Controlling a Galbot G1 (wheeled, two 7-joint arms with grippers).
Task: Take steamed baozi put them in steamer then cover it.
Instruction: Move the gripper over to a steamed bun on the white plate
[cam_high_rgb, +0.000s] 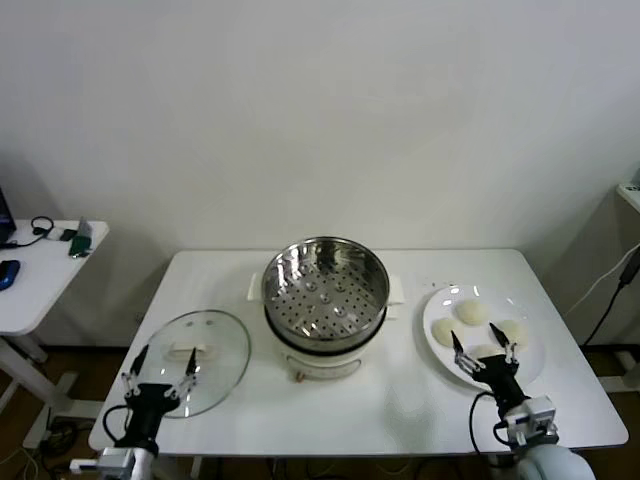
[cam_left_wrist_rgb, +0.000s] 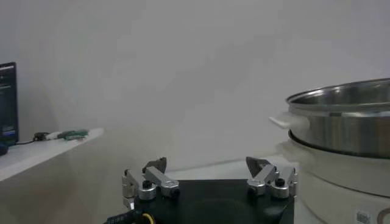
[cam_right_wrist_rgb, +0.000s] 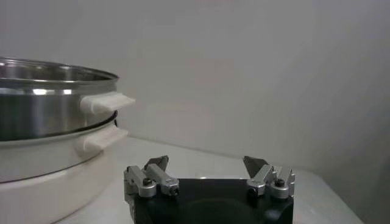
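Note:
The steamer (cam_high_rgb: 325, 295) stands uncovered at the table's middle, its perforated tray bare; its steel wall also shows in the left wrist view (cam_left_wrist_rgb: 347, 125) and the right wrist view (cam_right_wrist_rgb: 42, 115). Several cream-white baozi (cam_high_rgb: 470, 312) lie on a white plate (cam_high_rgb: 530, 350) at the right. The glass cover (cam_high_rgb: 215, 335) lies flat on the table at the left. My left gripper (cam_high_rgb: 160, 366) hovers open over the cover's near edge, holding nothing (cam_left_wrist_rgb: 207, 165). My right gripper (cam_high_rgb: 484, 347) is open above the plate's near side, empty too (cam_right_wrist_rgb: 207, 163).
A white side table (cam_high_rgb: 40, 275) with small items stands at the far left. A cable (cam_high_rgb: 615, 290) hangs at the far right. The white wall lies behind the table.

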